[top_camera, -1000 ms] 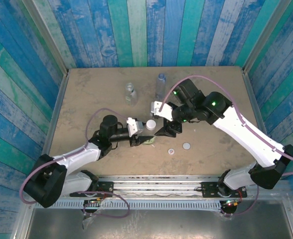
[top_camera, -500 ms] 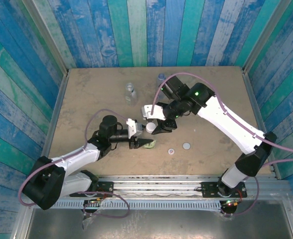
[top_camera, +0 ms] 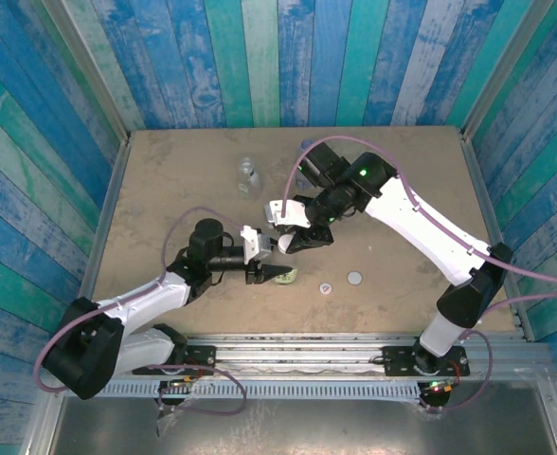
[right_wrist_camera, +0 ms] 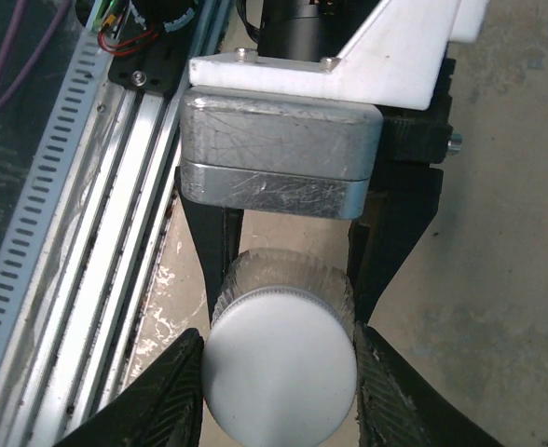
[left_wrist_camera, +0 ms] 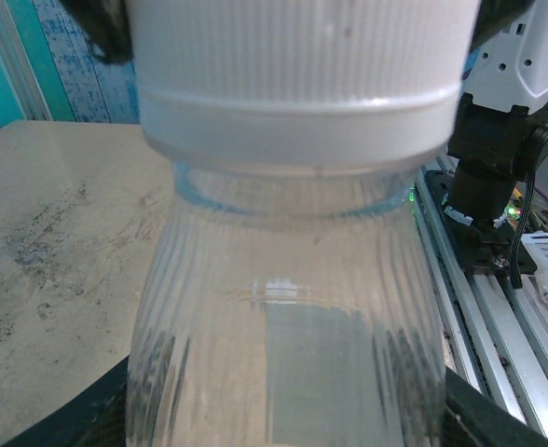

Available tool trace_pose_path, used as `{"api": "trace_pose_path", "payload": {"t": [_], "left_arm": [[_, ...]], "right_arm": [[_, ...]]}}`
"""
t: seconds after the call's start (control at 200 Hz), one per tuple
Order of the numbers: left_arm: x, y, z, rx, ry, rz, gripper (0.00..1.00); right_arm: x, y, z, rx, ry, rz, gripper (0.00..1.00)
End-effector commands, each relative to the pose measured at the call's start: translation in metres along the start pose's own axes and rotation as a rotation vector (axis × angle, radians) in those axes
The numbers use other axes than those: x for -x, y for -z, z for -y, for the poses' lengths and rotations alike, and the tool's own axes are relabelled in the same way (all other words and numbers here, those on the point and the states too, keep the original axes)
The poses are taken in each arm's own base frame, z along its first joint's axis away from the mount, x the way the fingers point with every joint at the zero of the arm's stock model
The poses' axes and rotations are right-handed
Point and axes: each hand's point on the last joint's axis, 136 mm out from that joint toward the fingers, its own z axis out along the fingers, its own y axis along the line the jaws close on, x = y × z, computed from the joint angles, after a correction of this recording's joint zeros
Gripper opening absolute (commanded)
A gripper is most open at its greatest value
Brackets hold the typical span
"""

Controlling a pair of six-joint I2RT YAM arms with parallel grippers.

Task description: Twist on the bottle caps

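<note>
The left gripper (top_camera: 267, 270) reaches in low from the left and is pinched on the green bottle (top_camera: 285, 276), which stands upright near the middle of the table (top_camera: 165, 180), towards the near edge. I cannot tell whether its base rests on the table or hangs just above it. From the left wrist the ribbed clear shoulder of the bottle sits right in front of the lens, the white cap (left_wrist_camera: 297, 74) on top of its neck.

The right gripper (top_camera: 286, 243) comes down over the bottle from the far right. Its two dark fingers (right_wrist_camera: 183, 391) press against opposite sides of the white cap, clamping it between them, with the left gripper's black fingers around the bottle just below.

The marked cap (top_camera: 326, 288) and grey cap (top_camera: 355, 279) lie loose side by side, just right of the bottle. The clear bottle (top_camera: 248, 178) stands further back, and the blue bottle (top_camera: 304, 146) is partly hidden behind the right arm
</note>
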Motion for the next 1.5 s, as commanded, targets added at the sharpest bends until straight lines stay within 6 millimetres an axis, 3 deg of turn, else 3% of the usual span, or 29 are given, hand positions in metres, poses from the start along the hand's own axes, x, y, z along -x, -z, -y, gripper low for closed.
{"api": "trace_pose_path", "payload": {"t": [0.0, 0.23, 0.331, 0.501, 0.621, 0.736, 0.862, 0.967, 1.127, 1.227, 1.307, 1.498], "left_arm": [[0.015, 0.0, -0.002, -0.003, -0.013, 0.027, 0.5], [0.019, -0.001, -0.013, 0.049, -0.014, 0.035, 0.5], [0.017, 0.003, -0.033, 0.175, -0.021, 0.027, 0.49], [0.021, 0.01, -0.049, 0.288, -0.065, 0.04, 0.49], [0.02, 0.008, -0.054, 0.303, -0.065, 0.037, 0.49], [0.019, 0.007, -0.058, 0.314, -0.063, 0.037, 0.49], [0.017, 0.007, -0.06, 0.319, -0.062, 0.032, 0.49], [0.017, 0.006, -0.057, 0.31, -0.06, 0.033, 0.49], [0.016, 0.005, -0.049, 0.267, -0.019, 0.045, 0.49], [0.021, 0.003, -0.041, 0.212, 0.019, 0.071, 0.49], [0.026, 0.001, -0.033, 0.16, 0.031, 0.098, 0.49], [0.037, 0.001, -0.023, 0.099, 0.027, 0.133, 0.5]], "right_arm": [[0.003, 0.001, -0.008, 0.04, -0.01, 0.0, 0.36], [-0.003, -0.001, -0.004, 0.016, -0.096, -0.029, 0.24], [-0.006, -0.002, 0.014, -0.062, -0.3, -0.058, 0.15], [-0.014, -0.005, 0.032, -0.161, -0.645, -0.09, 0.06], [-0.011, -0.007, 0.03, -0.192, -0.792, -0.081, 0.05], [-0.023, -0.005, 0.032, -0.259, -0.95, -0.103, 0.01], [-0.027, -0.005, 0.031, -0.278, -1.039, -0.107, 0.03], [-0.024, 0.0, 0.032, -0.28, -0.996, -0.094, 0.15], [-0.003, 0.025, 0.036, -0.3, -0.804, 0.005, 0.6], [0.01, 0.047, 0.04, -0.35, -0.687, 0.12, 0.78], [0.018, 0.06, 0.043, -0.393, -0.626, 0.239, 0.8], [0.041, 0.072, 0.027, -0.419, -0.423, 0.523, 0.82]]}}
